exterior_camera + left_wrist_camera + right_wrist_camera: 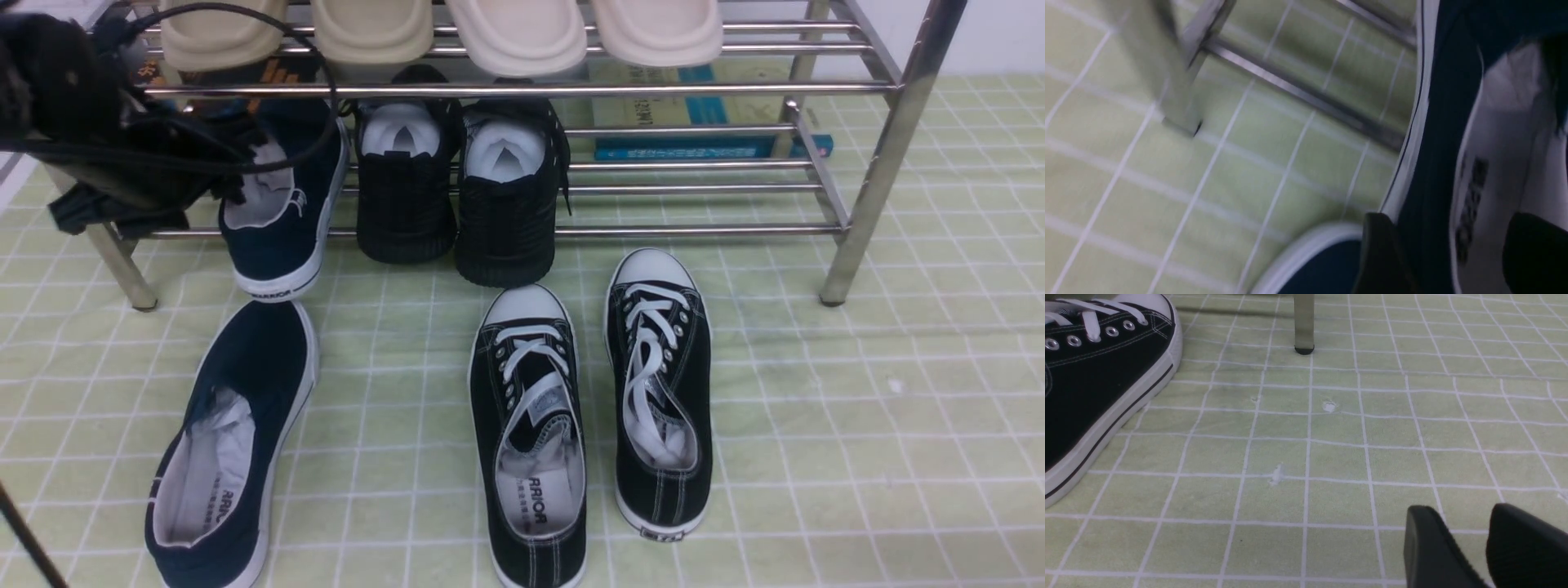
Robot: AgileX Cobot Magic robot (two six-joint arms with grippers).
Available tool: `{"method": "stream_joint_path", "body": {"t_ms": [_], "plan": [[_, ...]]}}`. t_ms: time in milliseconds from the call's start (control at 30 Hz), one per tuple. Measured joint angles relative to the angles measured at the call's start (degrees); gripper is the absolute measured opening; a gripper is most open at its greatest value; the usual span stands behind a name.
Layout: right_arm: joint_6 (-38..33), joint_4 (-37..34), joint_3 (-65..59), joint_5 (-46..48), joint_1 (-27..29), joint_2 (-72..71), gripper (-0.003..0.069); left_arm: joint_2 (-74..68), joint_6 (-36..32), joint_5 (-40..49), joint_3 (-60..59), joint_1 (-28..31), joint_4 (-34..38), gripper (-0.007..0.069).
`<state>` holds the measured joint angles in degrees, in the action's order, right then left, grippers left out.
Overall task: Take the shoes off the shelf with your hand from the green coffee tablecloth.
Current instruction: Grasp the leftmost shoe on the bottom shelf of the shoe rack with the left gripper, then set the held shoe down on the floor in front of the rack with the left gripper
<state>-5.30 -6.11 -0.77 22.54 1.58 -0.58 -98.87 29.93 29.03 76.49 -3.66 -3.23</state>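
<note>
Jaws apart, left gripper [1451, 222] is straddling the side wall of the navy blue canvas slip-on shoe [1429, 163], needing a firm squeeze before lifting off the chrome-bar shelf [694, 231].

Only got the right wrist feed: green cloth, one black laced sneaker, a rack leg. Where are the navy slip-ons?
Observer: One navy slip-on lies on the green cloth, in front of the left end of the shelf.
Operator: And its mate?
Observer: The second navy slip-on is on the shelf's lower tier, with its heel sticking out toward the camera.
Operator: Left arm on it?
Observer: The left gripper straddles that shoe's side wall, with one finger outside and the other inside. The jaws look open, not clamped.
</note>
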Motion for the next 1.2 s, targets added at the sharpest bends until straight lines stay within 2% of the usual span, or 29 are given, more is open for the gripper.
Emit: {"method": "stream_joint_path", "body": {"t_ms": [200,333,400,433,500,600,867,967,1067,1200], "plan": [[0.0,0.0,0.0,0.0,0.0,0.0,0.0237,-4.4,0.0,-6.0,0.0,0.0,-0.2,0.0419],[0.0,0.0,0.0,0.0,0.0,0.0,0.0237,-5.7,0.0,-7.5,0.0,0.0,-0.2,0.0386],[0.0,0.0,0.0,0.0,0.0,0.0,0.0238,-6.0,0.0,-7.5,0.0,0.0,-0.2,0.0299],[0.0,0.0,0.0,0.0,0.0,0.0,0.0237,-6.0,0.0,-7.5,0.0,0.0,-0.2,0.029],[0.0,0.0,0.0,0.0,0.0,0.0,0.0237,-5.8,0.0,-6.7,0.0,0.0,-0.2,0.0143],[0.0,0.0,0.0,0.0,0.0,0.0,0.0237,-4.5,-0.1,-4.2,0.0,-0.1,-0.1,0.0034],[0.0,0.0,0.0,0.0,0.0,0.0,0.0237,5.7,-1.8,14.8,0.0,-0.1,2.2,0.0027],[0.0,0.0,0.0,0.0,0.0,0.0,0.0237,11.0,-5.1,24.9,-0.2,-0.1,4.2,0.0027],[0.0,0.0,0.0,0.0,0.0,0.0,0.0237,14.7,-9.1,29.3,-2.4,-0.1,7.4,0.0027],[0.0,0.0,0.0,0.0,0.0,0.0,0.0237,20.1,-13.0,29.8,-9.7,-1.1,12.9,0.0027]]}}
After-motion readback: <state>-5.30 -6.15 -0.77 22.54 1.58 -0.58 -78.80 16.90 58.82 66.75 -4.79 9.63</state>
